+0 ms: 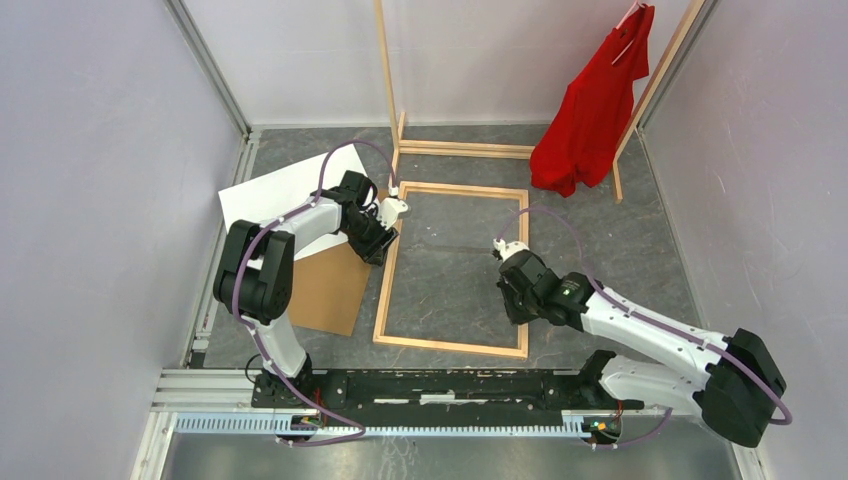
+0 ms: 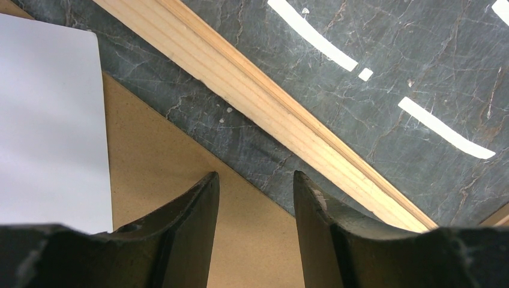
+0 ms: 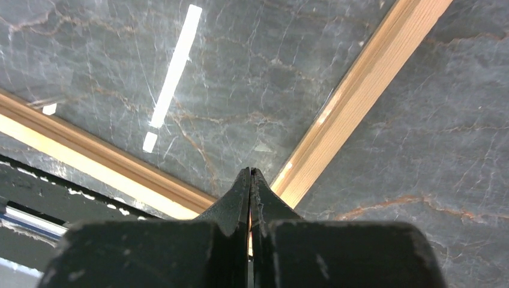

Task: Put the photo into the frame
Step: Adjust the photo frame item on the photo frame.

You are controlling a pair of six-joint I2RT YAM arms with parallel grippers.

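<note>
The light wooden frame (image 1: 383, 300) lay flat in the middle of the dark marbled desk (image 1: 620, 230). To its left the photo (image 1: 280, 195) lay white side up, overlapping a brown backing board (image 1: 330, 290). The left pincer (image 2: 255, 180) hung spread above the board's edge, beside the frame's left rail. The right pincer (image 3: 250, 174) was pressed together at the right rail, nothing visible between its tips.
</note>
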